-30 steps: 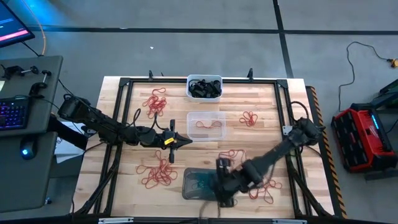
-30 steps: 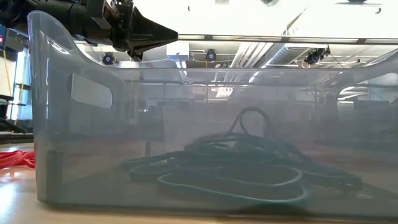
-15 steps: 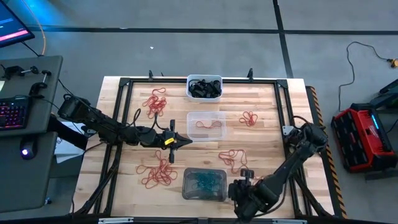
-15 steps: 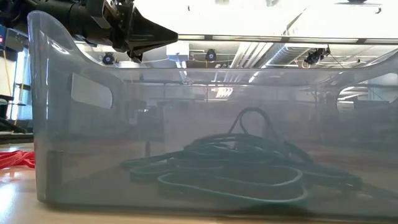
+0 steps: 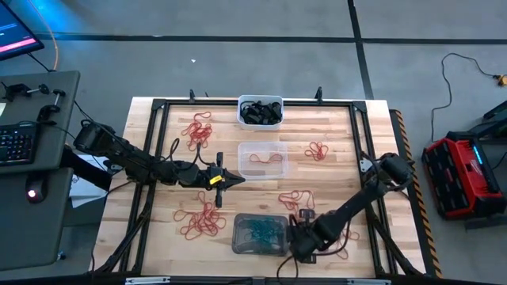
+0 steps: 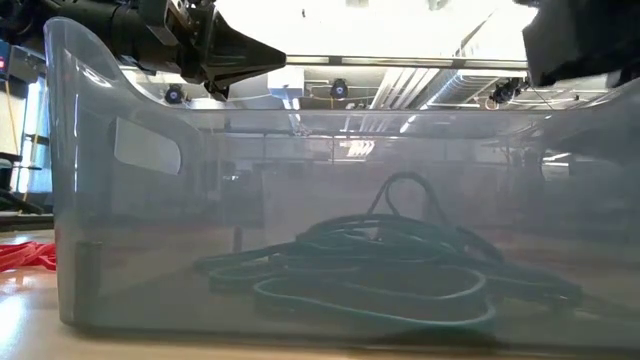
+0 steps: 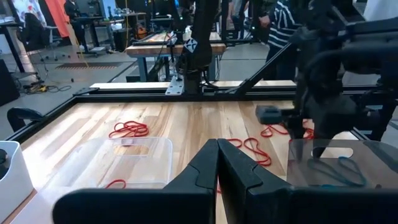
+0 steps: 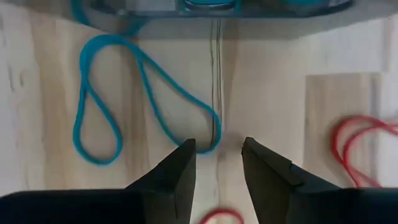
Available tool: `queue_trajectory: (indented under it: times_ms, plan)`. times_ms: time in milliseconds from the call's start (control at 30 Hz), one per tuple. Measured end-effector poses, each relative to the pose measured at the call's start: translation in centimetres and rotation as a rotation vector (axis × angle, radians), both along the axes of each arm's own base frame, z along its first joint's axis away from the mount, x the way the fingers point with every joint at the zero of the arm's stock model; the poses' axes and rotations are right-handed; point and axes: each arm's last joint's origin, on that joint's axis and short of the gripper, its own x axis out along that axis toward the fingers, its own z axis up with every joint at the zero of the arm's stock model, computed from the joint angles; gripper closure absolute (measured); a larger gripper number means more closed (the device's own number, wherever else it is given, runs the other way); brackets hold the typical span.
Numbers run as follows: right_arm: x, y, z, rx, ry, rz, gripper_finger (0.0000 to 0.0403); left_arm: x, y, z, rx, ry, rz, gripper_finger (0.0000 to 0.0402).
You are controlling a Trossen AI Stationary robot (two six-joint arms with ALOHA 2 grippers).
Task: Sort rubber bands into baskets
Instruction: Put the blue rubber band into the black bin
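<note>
partly done: black, red and teal bands sit in the baskets [image 5: 261, 111], red clusters [image 5: 200, 222] remain on the counter [image 5: 333, 134], and the right claw [image 8: 217, 163], part open and empty, hangs over a loose teal band [image 8: 124, 99] at lower centre.

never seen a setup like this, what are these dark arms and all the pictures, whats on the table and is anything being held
Two robot arms work at a wooden table, filmed from above, from table height, and from each wrist. Three baskets sit mid-table: a white basket of black bands, a clear basket with red ones, and a grey basket of teal ones, which fills the low view. Red rubber bands lie in loose piles. The left gripper waits shut, holding nothing. The right gripper is open beside the grey basket, above a teal band lying on the wood, not gripped.
</note>
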Motion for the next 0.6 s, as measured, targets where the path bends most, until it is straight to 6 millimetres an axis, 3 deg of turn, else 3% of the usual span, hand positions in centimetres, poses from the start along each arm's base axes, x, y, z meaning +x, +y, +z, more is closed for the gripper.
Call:
queue_trajectory:
  times_ms: [200, 400, 600]
  plan:
    - [0.2, -0.6, -0.6, 0.022, -0.015, 0.007, 0.0303, 0.0, 0.0, 0.0, -0.008, 0.0, 0.001, 0.0401]
    - [0.1, -0.7, -0.6, 0.01, -0.007, 0.026, 0.0392, 0.0, 0.0, 0.0, -0.008, 0.0, 0.001, 0.0402]
    - [-0.7, -0.3, 0.4, -0.083, 0.044, -0.003, 0.04, 0.0, 0.0, 0.0, -0.008, -0.001, 0.001, 0.0402]
